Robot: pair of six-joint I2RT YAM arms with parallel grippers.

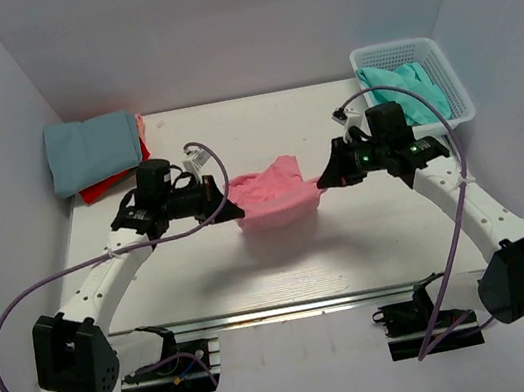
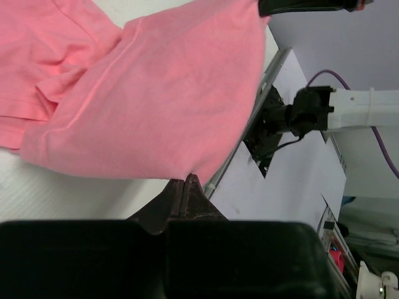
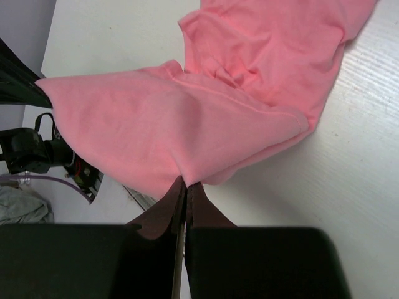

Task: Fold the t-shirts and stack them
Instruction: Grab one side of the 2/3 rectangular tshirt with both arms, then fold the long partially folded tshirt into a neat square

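We saw the red t-shirt (image 1: 99,192) mostly hidden under the blue t-shirt (image 1: 91,150), upper left. The basket (image 1: 402,45), upper right, held a turquoise t-shirt (image 1: 404,90). The left claw (image 1: 236,212) and right claw (image 1: 321,184) each pinched the pink t-shirt (image 1: 272,194) at mid-frame.

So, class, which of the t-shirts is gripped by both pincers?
The salmon pink t-shirt, pinched by the left pincer and right pincer mid-table. The blue t-shirt lies folded on the red t-shirt far left; the turquoise t-shirt sits in the basket.
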